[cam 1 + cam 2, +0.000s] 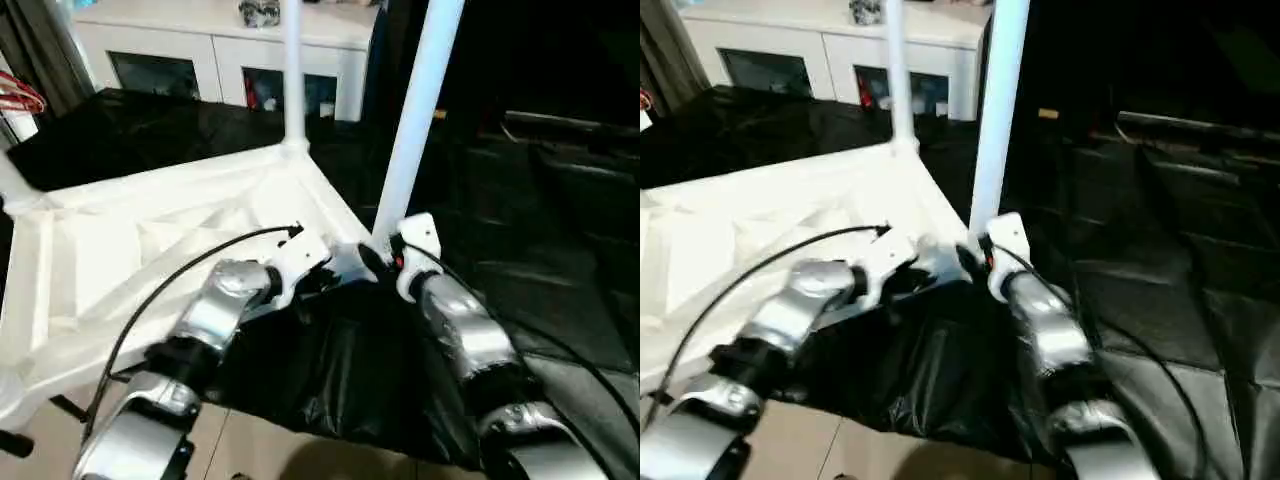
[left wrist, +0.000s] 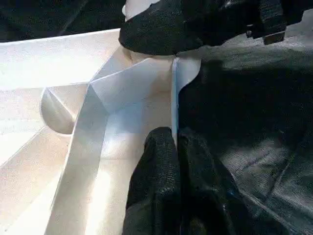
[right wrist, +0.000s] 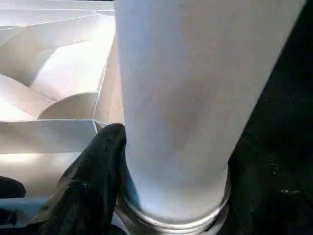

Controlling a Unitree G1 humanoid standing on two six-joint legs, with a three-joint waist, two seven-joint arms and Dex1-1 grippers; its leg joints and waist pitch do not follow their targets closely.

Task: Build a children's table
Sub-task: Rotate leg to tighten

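The right gripper (image 1: pixel 383 258) fingers wrap a leg (image 1: pixel 415 115) standing in the tabletop (image 1: pixel 120 250) corner. The left gripper (image 2: pixel 175 142) fingers pinch the rim. Next: push it firmly in.

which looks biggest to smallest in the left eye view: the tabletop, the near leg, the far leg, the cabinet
1. tabletop
2. cabinet, though cut off by the frame
3. near leg
4. far leg, thinner looking, probably from distance

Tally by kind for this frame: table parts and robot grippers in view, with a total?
Tabletop, upside down on black sheeting: 1
Legs standing in corner sockets: at least 3, near leg, far leg and one cut off at the left edge
Grippers: 2, left gripper pinching the tabletop rim, right gripper around the near leg's base
Total: at least 6
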